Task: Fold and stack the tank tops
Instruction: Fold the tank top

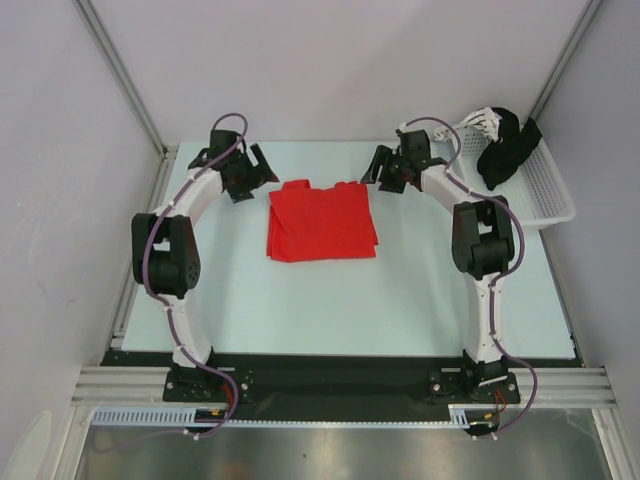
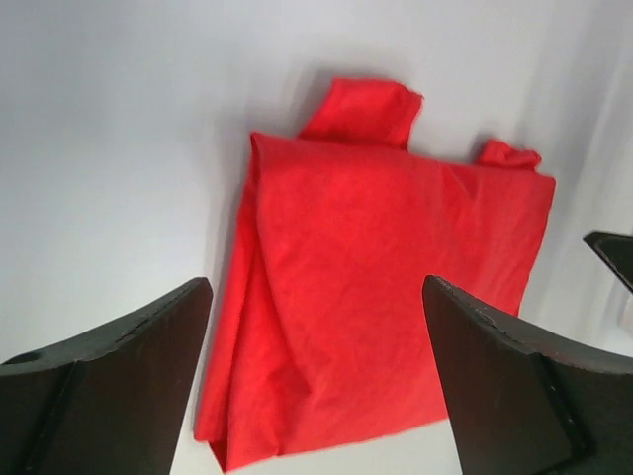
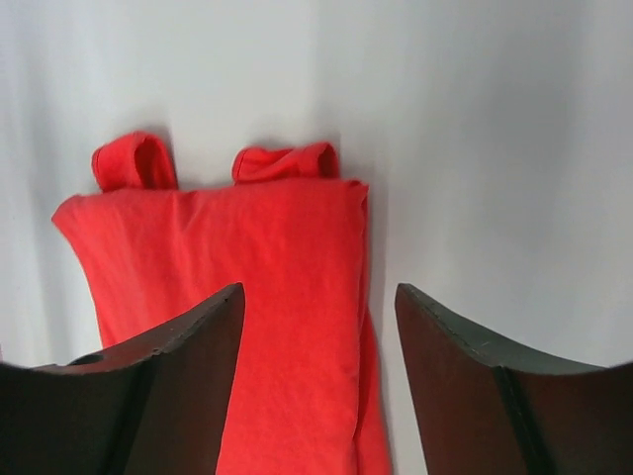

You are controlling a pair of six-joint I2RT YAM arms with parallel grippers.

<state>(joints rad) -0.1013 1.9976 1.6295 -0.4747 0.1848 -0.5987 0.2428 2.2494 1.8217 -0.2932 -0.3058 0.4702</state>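
Note:
A bright red tank top (image 1: 322, 222) lies folded into a rough rectangle on the table's far middle, its two shoulder straps poking out at the far edge. My left gripper (image 1: 258, 170) hovers just off its far left corner, open and empty; its wrist view looks down on the red tank top (image 2: 386, 297) between the spread fingers (image 2: 129, 376). My right gripper (image 1: 382, 172) hangs off the far right corner, also open and empty, with the red tank top (image 3: 247, 267) and both straps below its fingers (image 3: 465, 386).
A white mesh basket (image 1: 548, 195) stands at the back right, with black and white garments (image 1: 505, 145) draped in it. Grey walls close in on both sides. The pale table (image 1: 330, 310) stretches between the fold and the arm bases.

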